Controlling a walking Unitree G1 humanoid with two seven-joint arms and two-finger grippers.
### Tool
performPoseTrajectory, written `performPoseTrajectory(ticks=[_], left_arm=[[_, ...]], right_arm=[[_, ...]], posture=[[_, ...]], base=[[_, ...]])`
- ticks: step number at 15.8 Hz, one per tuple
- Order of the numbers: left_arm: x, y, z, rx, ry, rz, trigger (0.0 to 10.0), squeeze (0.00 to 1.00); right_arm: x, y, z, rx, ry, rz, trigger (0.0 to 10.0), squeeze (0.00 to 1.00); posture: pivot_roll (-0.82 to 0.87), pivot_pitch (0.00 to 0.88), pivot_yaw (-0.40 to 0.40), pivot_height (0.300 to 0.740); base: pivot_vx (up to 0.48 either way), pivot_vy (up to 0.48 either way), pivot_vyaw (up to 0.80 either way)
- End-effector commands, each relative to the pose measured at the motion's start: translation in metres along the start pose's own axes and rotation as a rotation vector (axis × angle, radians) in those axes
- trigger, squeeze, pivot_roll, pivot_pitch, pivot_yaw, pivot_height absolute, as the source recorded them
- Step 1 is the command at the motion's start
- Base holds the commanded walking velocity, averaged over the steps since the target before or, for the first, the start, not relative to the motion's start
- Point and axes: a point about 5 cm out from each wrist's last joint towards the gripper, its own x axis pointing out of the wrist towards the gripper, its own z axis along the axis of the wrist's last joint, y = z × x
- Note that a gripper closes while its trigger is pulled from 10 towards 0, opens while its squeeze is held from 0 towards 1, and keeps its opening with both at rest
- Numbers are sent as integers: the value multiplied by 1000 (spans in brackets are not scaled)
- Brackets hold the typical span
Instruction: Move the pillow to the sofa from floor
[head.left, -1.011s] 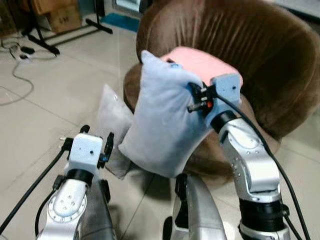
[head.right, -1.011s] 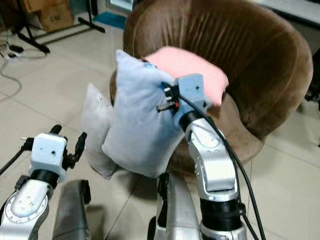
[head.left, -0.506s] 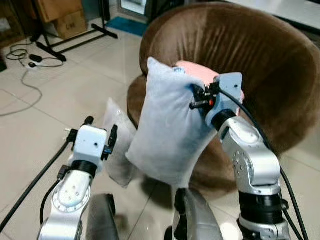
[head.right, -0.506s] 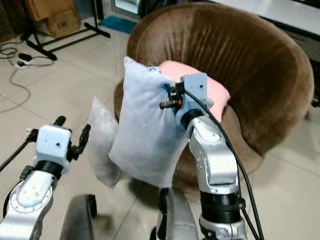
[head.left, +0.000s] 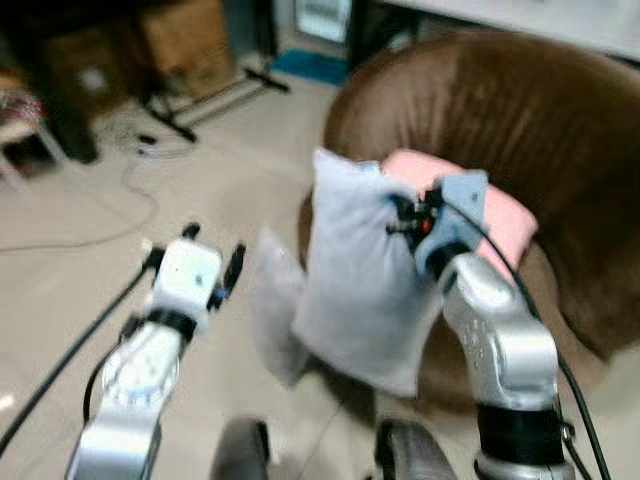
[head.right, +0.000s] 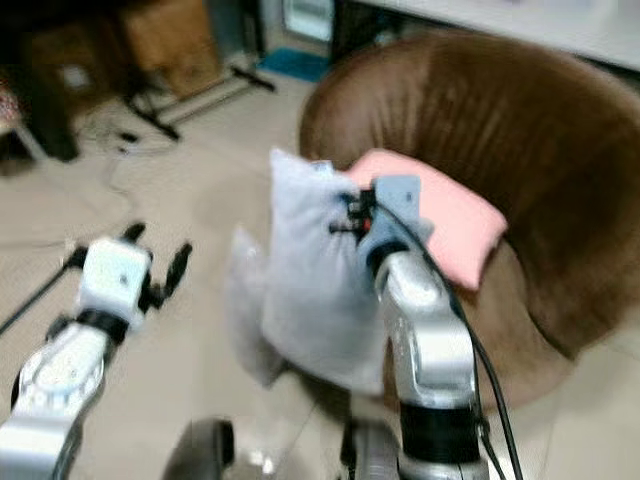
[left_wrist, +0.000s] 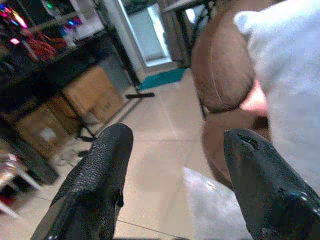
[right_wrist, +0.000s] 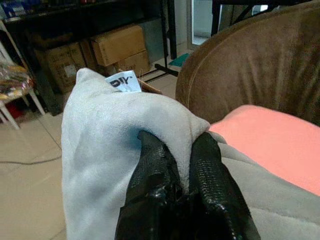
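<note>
Left of the brown sofa (head.left: 520, 130), our left gripper (head.left: 205, 262) hangs over the floor with its fingers wide apart, holding nothing. Next comes another grey pillow (head.left: 275, 315), leaning on the floor by the sofa's front. Then our right gripper (right_wrist: 175, 172) pinches a fold of the grey pillow (head.left: 365, 270), which hangs in the air just in front of the sofa. We think it is soft and light, so a pinch near the top edge works. A pink cushion (head.right: 450, 215) already fills part of the sofa seat.

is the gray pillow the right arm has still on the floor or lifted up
Lifted up. The right tool pinches a fold of the gray pillow, which hangs clear of the floor before the brown sofa.
</note>
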Motion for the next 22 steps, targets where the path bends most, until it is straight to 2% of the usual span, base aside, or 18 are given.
performPoseTrajectory(ticks=[1,3,6,11,17,22], left_arm=[[1,2,-1,2,-1,-7,10000,0],[4,2,0,-26,-11,-4,10000,0],[6,3,-3,-86,0,48,10000,0],[5,1,0,-72,-30,54,10000,0],[7,-5,3,-96,-56,38,10000,0],[8,-3,3,-99,-65,40,10000,0]], right_arm=[[-5,0,17,-3,-103,-9,10000,0],[-6,-3,16,-11,-104,-23,10000,0],[-6,-7,22,-24,-117,-30,10000,0],[-4,-12,45,12,-205,-50,10000,0],[-1,-19,43,4,-189,-94,10000,0],[1,-23,43,23,-183,-123,10000,0]], posture=[[141,0,34,720],[134,0,45,740],[115,0,28,740],[110,0,-3,740],[101,0,-25,740],[102,0,-35,740]], base=[[0,0,0],[0,0,0],[0,0,0],[0,0,0],[44,0,0],[300,0,-741]])
